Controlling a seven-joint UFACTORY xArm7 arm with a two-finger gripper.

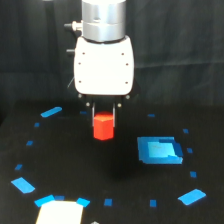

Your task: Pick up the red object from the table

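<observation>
No legible text, label, brand, number or sign appeared anywhere in the exterior view. The white housing of the gripper bore only small dark dots, the red object showed plain faces, and the blue tape marks and the blue patch on the table carried no readable characters; the picture was too blurred for finer print.
</observation>
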